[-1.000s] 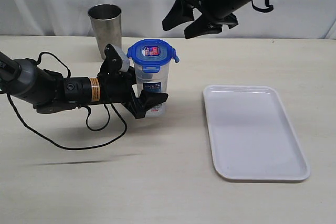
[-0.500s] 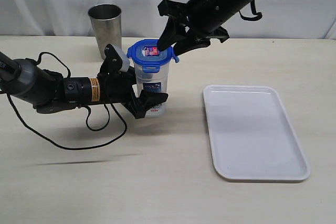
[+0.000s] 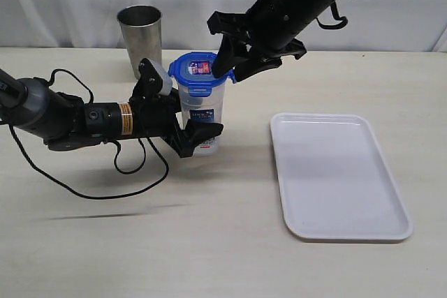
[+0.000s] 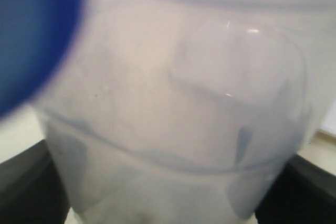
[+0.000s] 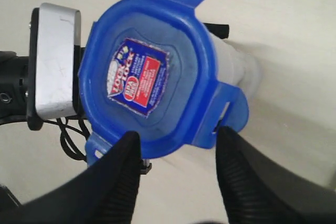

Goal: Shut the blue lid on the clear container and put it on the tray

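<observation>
Jaws of both grippers work behind the tray, which lies nearest, flat on the right side of the table and well apart from everything else. Further back on the left, the left gripper reaches in sideways and its jaws clamp the lower body of the container, which stands upright on the table; in the left wrist view the translucent wall fills the frame with a black finger at each side. The lid sits on the container's rim, sticker up, flaps sticking outward. The right gripper comes down at the lid's right edge with its jaws parted; its fingers flank a stretch of the rim between two flaps, but whether they press on it I cannot tell. Farthest back stands a steel cup.
</observation>
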Motion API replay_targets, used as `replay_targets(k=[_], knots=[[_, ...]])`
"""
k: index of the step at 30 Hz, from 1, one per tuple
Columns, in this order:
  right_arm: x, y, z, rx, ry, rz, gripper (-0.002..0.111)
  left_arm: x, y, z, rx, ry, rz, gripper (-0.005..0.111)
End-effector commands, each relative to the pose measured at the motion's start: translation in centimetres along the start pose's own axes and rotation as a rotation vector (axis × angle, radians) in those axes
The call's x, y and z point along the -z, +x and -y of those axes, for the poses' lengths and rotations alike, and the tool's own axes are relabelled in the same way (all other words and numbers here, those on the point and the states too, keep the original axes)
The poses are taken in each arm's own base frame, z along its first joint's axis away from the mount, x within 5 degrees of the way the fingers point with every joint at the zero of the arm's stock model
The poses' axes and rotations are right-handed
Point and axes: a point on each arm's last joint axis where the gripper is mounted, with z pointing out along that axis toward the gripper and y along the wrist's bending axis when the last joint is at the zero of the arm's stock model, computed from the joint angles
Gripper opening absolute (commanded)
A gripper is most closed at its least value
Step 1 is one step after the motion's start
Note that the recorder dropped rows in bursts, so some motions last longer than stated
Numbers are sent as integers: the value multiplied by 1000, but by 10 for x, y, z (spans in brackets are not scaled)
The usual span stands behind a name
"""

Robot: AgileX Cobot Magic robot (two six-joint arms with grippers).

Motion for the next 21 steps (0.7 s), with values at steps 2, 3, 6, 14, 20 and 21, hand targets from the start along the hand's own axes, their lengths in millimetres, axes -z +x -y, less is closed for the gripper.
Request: replay_targets(k=[2, 3, 6, 14, 20, 21], knots=[[0, 0, 0, -4, 20, 11, 43, 0, 2, 0, 7, -6, -8, 0], [0, -1, -1, -3, 21, 17, 43, 0, 2, 0, 7, -5, -6, 0], [-4, 0, 0, -16, 21, 28, 43, 0, 2, 0, 7, -4, -4, 0], [-14, 5, 5, -38, 12, 22, 43, 0, 2, 0, 7, -3, -2, 0], [-21, 11, 10, -56, 19, 6, 43, 0, 2, 0, 7, -3, -2, 0], [-23, 12, 11, -59, 20, 0, 42, 0, 2, 0, 7, -3, -2, 0]])
